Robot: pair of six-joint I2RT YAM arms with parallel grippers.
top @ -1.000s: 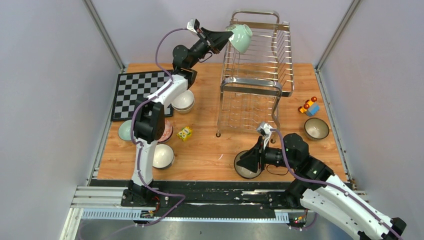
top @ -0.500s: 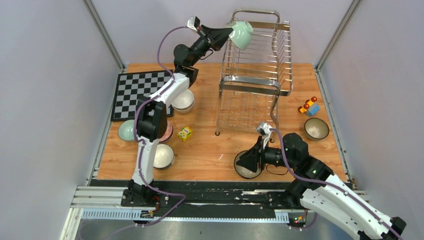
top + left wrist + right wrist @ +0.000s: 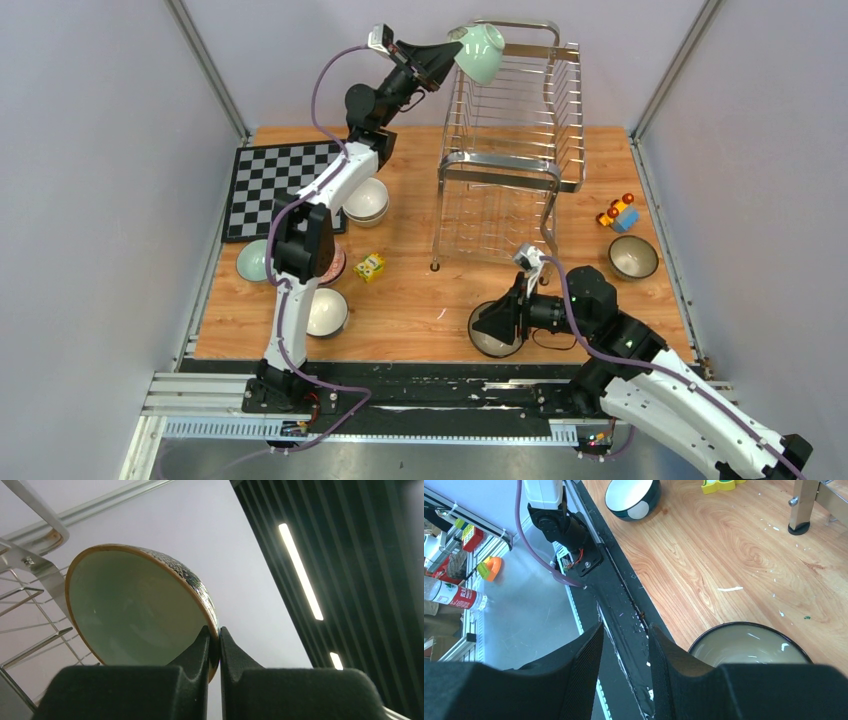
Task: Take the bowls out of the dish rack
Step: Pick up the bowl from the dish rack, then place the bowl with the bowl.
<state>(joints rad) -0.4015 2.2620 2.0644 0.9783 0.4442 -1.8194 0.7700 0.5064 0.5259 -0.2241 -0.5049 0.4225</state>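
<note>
Left arm first: the left fingers (image 3: pixel 197 652) are clamped together on the rim of the mint green bowl (image 3: pixel 480 52), one inside and one outside the wall. The wrist view shows the rim pinched near its low edge and the bowl tipped, its mouth facing back towards the fingers. Change over the last second: the bowl has risen and come slightly leftward. It was against the upper wires of the dish rack (image 3: pixel 505 165) and now sits level with the top rail, with the rack below and to the right of the fingers. I take it the bowl is nearly clear of the rack, so what remains is to carry it away and lower it to the counter (image 3: pixel 420 290). Well below those fingers, several unloaded bowls sit beside the chessboard (image 3: pixel 270 185), including a white stack (image 3: pixel 366 200). From above I see no other bowl in the rack, so this may be the last one. The right arm has not moved. The right fingers (image 3: pixel 584 655) stand apart with nothing between them, over the near counter edge. A dark-rimmed bowl (image 3: pixel 749 645) rests upright on the counter well below them. Risk as I judge it: a one-point rim pinch lets the bowl swing.
</note>
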